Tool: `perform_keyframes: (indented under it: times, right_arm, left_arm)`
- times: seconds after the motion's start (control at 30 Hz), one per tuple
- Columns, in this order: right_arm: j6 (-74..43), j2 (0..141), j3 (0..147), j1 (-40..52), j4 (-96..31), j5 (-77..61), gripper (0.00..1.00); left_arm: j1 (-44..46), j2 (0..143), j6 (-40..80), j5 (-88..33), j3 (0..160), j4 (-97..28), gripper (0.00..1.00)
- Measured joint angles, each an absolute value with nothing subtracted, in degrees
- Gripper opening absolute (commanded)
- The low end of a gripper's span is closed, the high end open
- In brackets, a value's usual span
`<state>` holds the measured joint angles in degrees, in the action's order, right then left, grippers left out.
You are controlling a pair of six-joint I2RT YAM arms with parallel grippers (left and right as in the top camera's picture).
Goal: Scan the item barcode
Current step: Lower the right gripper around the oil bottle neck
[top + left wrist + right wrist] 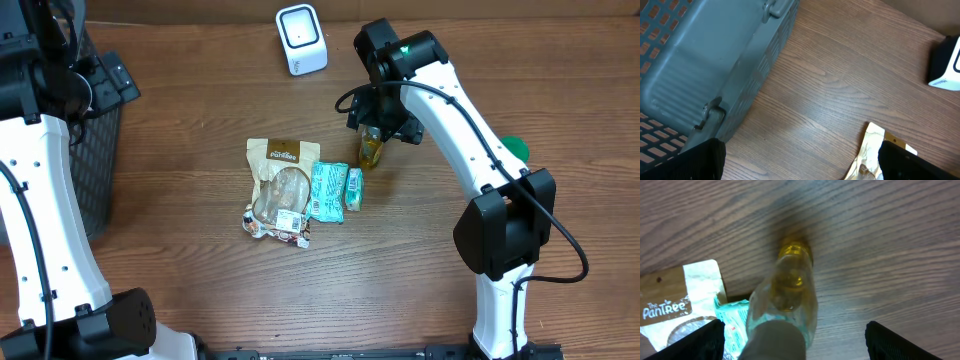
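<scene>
**Bottle sits between our right fingers, ready for the pinch**

We have the right gripper (792, 335) poised over the bottle (790, 292) of yellow liquid. Its fingers (690, 345) are spread wide, one on each side of the bottle, with wood showing in the right gap and a teal packet in the left, so nothing is pinched yet. The bottle's long axis runs straight out from the wrist, down the middle of the gap. We cannot tell whether it lies flat or tilts.

On the table (200, 280) the bottle is right of the middle, just beside the teal packets (328, 190). The scanner (301, 40) stands at the far edge, to the bottle's left.

Our left gripper (800, 165) is also spread and empty. It hangs by the basket (700, 60) at the left edge, well apart from the bottle. The right arm is clearly nearer, and we judge its next move to be closing across the bottle's narrow width.
</scene>
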<state>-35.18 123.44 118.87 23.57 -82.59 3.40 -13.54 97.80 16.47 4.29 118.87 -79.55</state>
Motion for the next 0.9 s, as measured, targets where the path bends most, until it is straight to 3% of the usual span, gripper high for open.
perform_keyframes:
  times: [0.3,0.9]
  right_arm:
    - [-36.6,123.4,116.4,23.8,-78.8,3.4,0.86]
    - [-37.3,123.5,115.7,23.8,-78.7,3.4,0.61]
  left_arm:
    - [-13.5,97.8,16.5,4.3,118.9,-79.5,1.00]
    - [-13.5,97.8,16.5,4.3,118.9,-79.5,1.00]
